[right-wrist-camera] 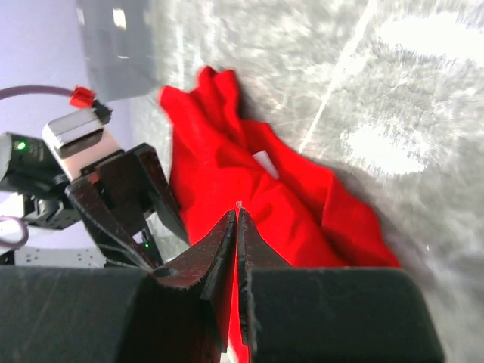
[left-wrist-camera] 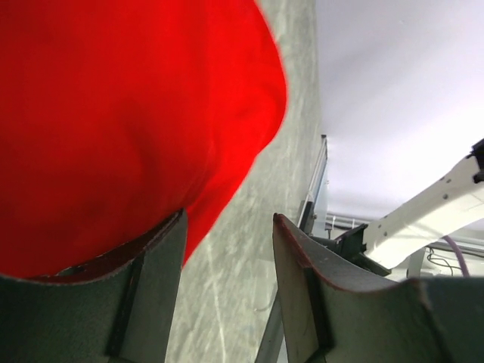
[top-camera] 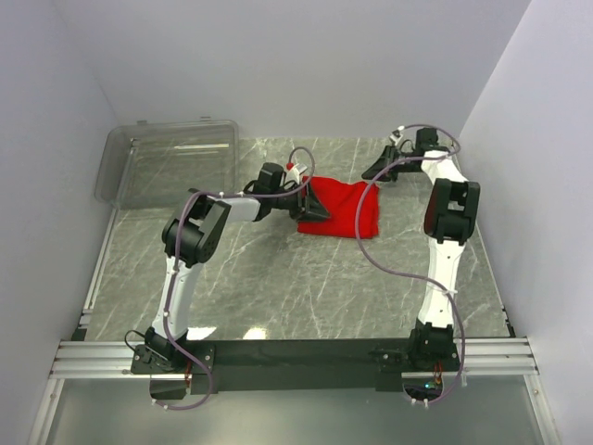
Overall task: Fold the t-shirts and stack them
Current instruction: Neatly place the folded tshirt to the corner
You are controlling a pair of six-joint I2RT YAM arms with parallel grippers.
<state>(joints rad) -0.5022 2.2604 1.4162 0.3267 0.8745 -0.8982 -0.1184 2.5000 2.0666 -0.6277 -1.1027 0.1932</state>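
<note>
jaws: parted on the left gripper [top-camera: 313,206], with bare counter [top-camera: 278,278] showing between them and nothing clamped, only a drape of the red t-shirt [left-wrist-camera: 113,113] over the outer side of one of them. pressed together on the right gripper [top-camera: 375,171], at the far right edge of the cloth. find the red t-shirt just past mid-counter: a rough folded-over slab, left edge touching the left gripper. note the clear plastic bin [top-camera: 171,163] at the far left corner, well apart from all of it. reads as mid-fold rather than finished: fairly square along the near and left edges from above, yet bunched and lumpy in the right wrist view. no second shirt in view, so no stack begun. left to do, by this reckoning: flatten the bunched part, finish the fold, then set it down as the base of a stack, with any further shirts to follow.
</note>
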